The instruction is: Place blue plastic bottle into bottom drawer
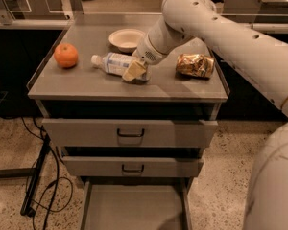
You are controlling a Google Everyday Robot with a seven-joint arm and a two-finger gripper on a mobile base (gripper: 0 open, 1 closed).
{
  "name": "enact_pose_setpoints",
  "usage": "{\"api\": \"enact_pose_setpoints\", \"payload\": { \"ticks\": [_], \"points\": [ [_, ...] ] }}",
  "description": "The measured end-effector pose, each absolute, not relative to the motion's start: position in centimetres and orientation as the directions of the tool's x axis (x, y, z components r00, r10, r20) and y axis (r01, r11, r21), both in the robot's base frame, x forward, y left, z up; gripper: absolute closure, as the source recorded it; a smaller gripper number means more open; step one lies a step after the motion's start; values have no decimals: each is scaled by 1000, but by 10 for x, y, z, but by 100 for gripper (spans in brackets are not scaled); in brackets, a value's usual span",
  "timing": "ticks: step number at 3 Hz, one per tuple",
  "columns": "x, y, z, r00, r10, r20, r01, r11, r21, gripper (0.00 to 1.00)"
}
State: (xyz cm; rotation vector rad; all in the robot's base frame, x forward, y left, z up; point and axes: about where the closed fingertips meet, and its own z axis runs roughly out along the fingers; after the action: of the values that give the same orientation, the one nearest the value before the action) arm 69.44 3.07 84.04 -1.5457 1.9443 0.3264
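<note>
The blue plastic bottle (pixel 111 63) lies on its side on the grey cabinet top, white cap pointing left. My gripper (pixel 134 71) is down at the bottle's right end, over or against it; the contact is hidden by the wrist. The bottom drawer (pixel 134 206) is pulled out below, and its flat grey floor shows bare. The two drawers above it, with dark handles, are nearly closed.
An orange (pixel 66 55) sits left of the bottle. A white bowl (pixel 127 39) stands behind it. A crumpled brown snack bag (pixel 195 64) lies to the right. Cables (pixel 41 186) run on the floor left of the cabinet. My arm crosses the right side.
</note>
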Motion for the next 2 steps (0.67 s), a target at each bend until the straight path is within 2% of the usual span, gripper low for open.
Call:
{"api": "enact_pose_setpoints", "payload": {
  "ticks": [2],
  "points": [
    [694,31,841,-117,-787,-606,-941,282,-184,97]
  ]
}}
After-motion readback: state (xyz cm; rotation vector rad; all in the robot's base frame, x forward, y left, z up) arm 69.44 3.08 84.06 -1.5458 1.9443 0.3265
